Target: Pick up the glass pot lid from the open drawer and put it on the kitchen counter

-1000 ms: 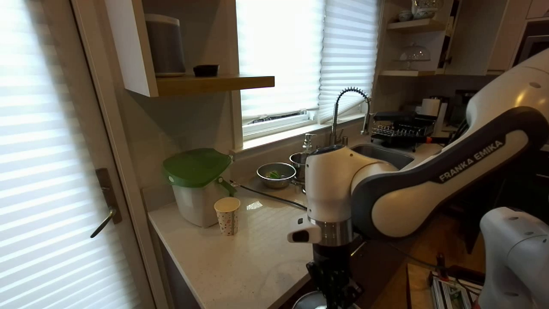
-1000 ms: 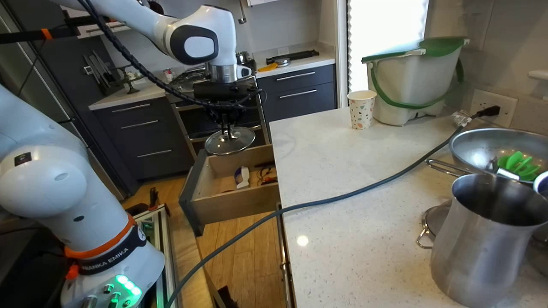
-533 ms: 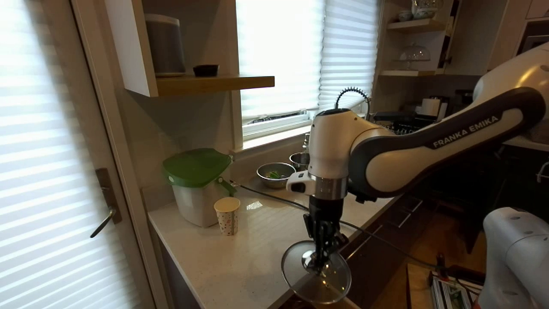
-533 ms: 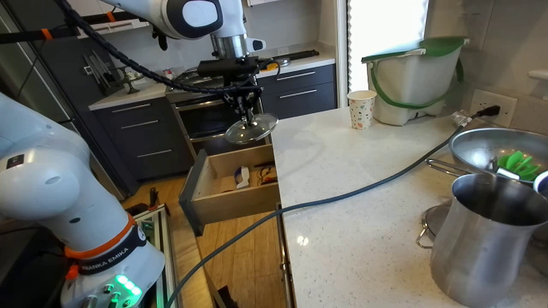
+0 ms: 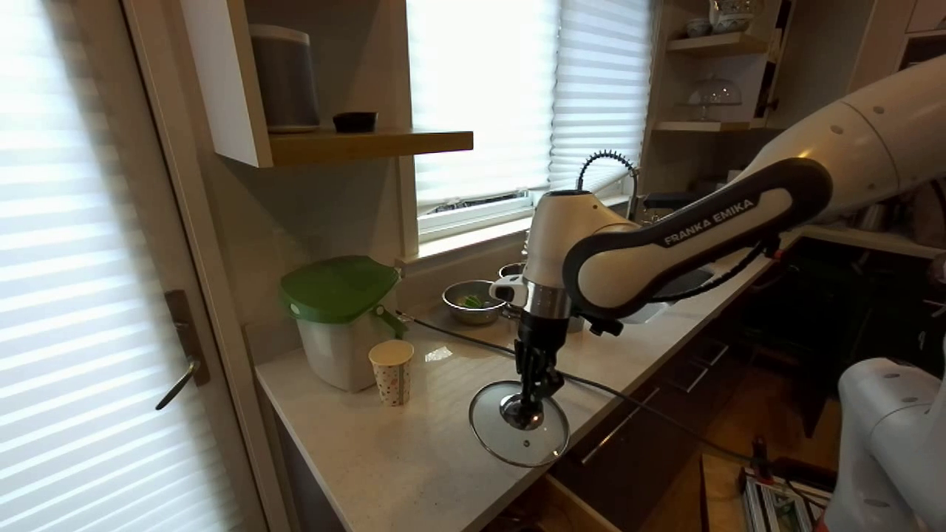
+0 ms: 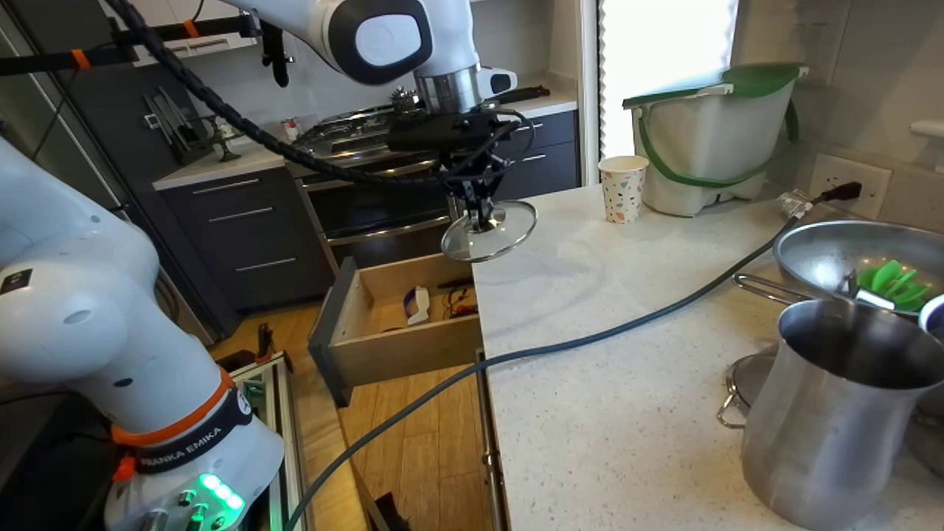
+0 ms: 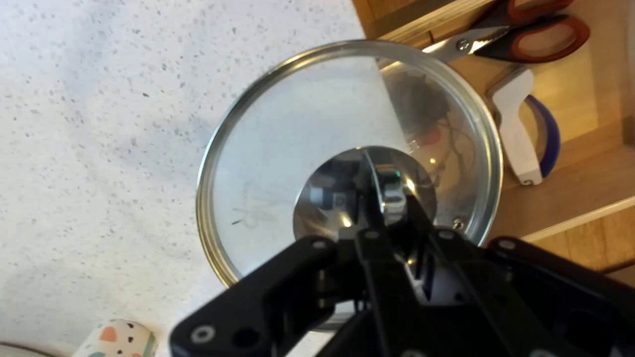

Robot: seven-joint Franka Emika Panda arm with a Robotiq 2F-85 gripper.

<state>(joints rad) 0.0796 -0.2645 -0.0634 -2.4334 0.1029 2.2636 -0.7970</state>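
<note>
Wrist view: jaws clenched on round, metal-rimmed glass lid (image 7: 330, 173), above edge of speckled counter (image 7: 119, 148).

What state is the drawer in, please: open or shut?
Open: in an exterior view, the drawer juts out from under the counter, and its wooden inside shows.

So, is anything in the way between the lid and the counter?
Nothing that I can see. The gripper holds the glass pot lid in the air at the edge of the counter. The patterned cup and dark cable on the counter both look off to the side.
</note>
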